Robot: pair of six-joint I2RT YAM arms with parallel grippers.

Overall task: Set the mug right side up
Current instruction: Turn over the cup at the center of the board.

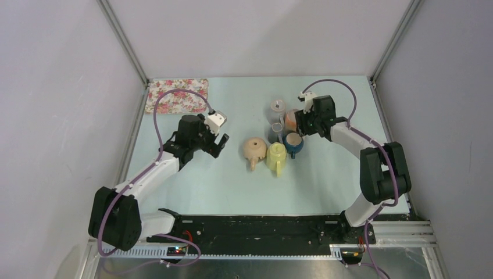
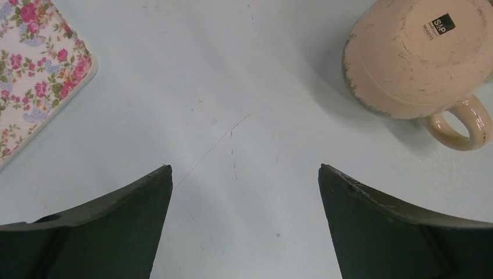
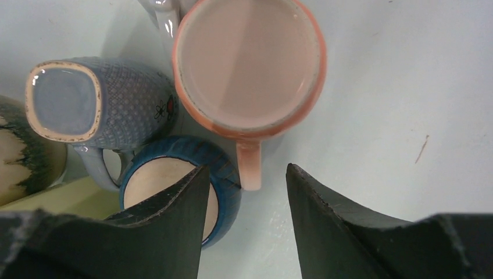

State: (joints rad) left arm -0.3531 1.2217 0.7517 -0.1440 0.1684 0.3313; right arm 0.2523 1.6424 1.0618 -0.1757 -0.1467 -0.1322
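Top view: the beige mug (image 1: 254, 150) stands base-up. The left gripper (image 1: 220, 145) hangs just left of it, jaws wide apart. The right gripper (image 1: 295, 124) is right of and behind it, over an orange mug (image 1: 290, 119).

Left wrist: the beige mug sits ahead-right of the spread fingers.

Right wrist: the jaws are partly open, straddling the orange mug's handle (image 3: 249, 165) without touching it.

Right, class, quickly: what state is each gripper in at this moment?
Left gripper: open, holding nothing.
Right gripper: open, the orange mug handle showing between its jaws, nothing gripped.
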